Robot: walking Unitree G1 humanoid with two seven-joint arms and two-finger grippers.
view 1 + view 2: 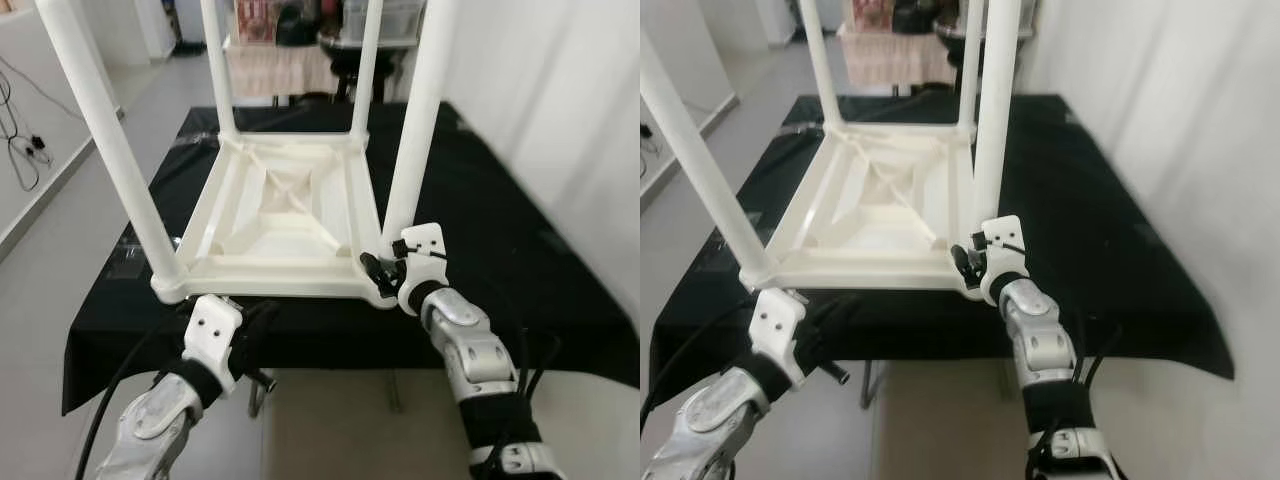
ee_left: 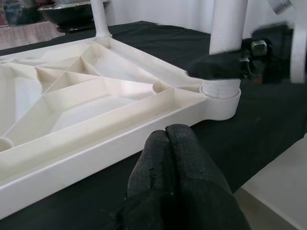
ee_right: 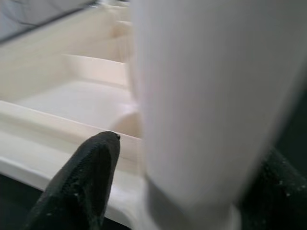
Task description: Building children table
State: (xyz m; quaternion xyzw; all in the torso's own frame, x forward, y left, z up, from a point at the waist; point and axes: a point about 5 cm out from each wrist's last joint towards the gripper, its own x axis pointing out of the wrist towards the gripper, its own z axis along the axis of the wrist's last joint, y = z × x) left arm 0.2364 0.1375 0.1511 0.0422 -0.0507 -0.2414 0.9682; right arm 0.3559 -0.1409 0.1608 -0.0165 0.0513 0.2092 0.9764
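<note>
Right arm: reaches forward and up from the lower right of the head views, silver forearm angled toward the near right corner of the upturned table.
Right gripper point(image 1: 385, 268): at the foot of the near right leg point(image 1: 415, 120), just above the corner socket; in the right wrist view one black finger point(image 3: 84, 177) sits on one side of the white tube and the other on the far side — the fingers are parted around the leg and seem to press against it.
Left arm: comes up from the lower left, wrist raised toward the near edge of the bench point(image 1: 520, 250).
Left gripper point(image 2: 169, 143): below and just in front of the table's near rim, close to the near left corner; its two fingers are pressed together with nothing between them, and apart from the white rim.
Children's table point(image 1: 280, 215): white plastic, lying upside down on the black-covered bench, ribbed underside facing up, four white legs standing up from its corners.
Near left leg point(image 1: 110, 140): seated in its corner socket, leaning slightly outward.
Far legs: both upright at the back corners.
Surroundings: pale floor point(image 1: 60, 280) to the left — cables point(image 1: 20, 150) along the wall.
</note>
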